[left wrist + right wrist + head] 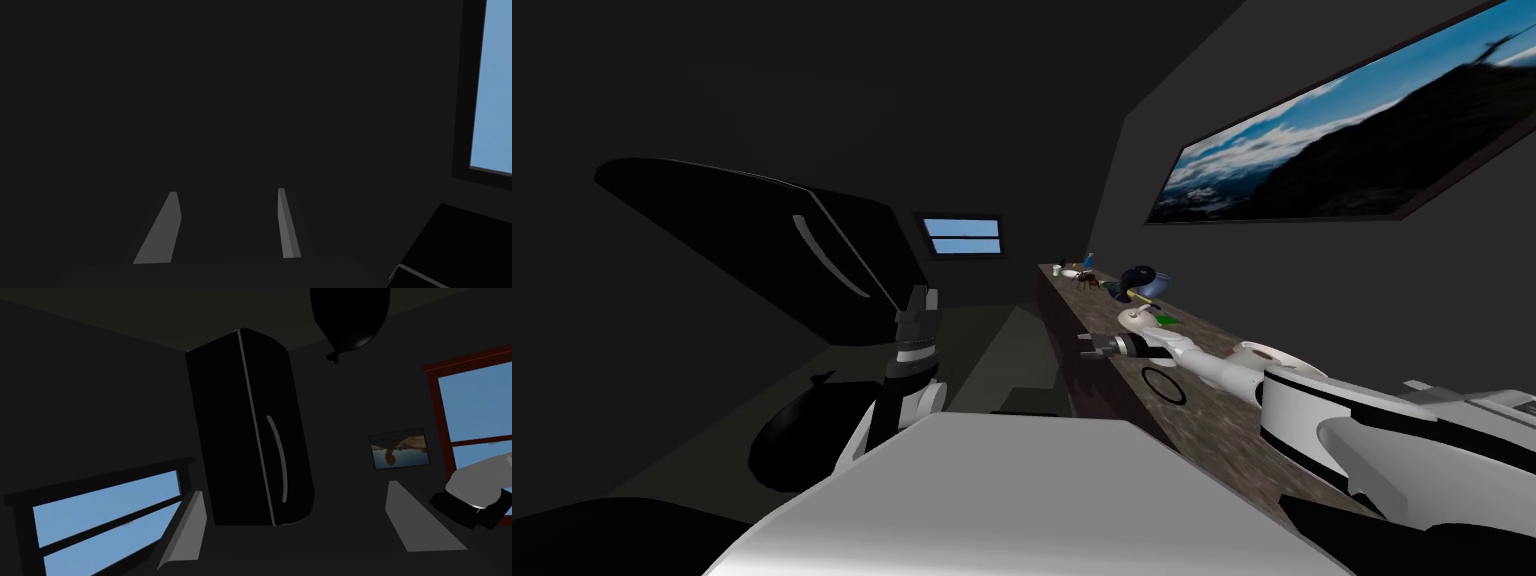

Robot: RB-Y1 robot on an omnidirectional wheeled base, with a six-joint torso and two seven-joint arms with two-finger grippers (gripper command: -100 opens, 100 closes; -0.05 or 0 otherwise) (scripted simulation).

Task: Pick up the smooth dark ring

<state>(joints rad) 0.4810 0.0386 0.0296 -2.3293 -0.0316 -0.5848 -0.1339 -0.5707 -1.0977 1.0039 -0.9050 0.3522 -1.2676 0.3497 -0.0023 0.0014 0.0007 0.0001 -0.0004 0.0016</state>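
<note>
A thin dark ring (1163, 386) lies flat on the brown mottled countertop (1212, 420), close to its front edge. My right gripper (1089, 346) hovers a little beyond the ring, at the counter's edge and pointing out past it; my forearm passes just behind the ring. In the right wrist view its fingers (192, 528) stand wide apart, so the right gripper (295, 488) is open and holds nothing. My left gripper (922, 293) is raised upright off to the left, away from the counter. The left gripper (227, 191) is open and empty too.
Further along the counter stand a white roll (1257, 352), a green item (1167, 319), a dark bowl-like object (1144, 280), a spider-like figure (1085, 275) and a white cup (1057, 269). A black fridge (812, 250) stands left, a black rounded object (802, 430) on the floor.
</note>
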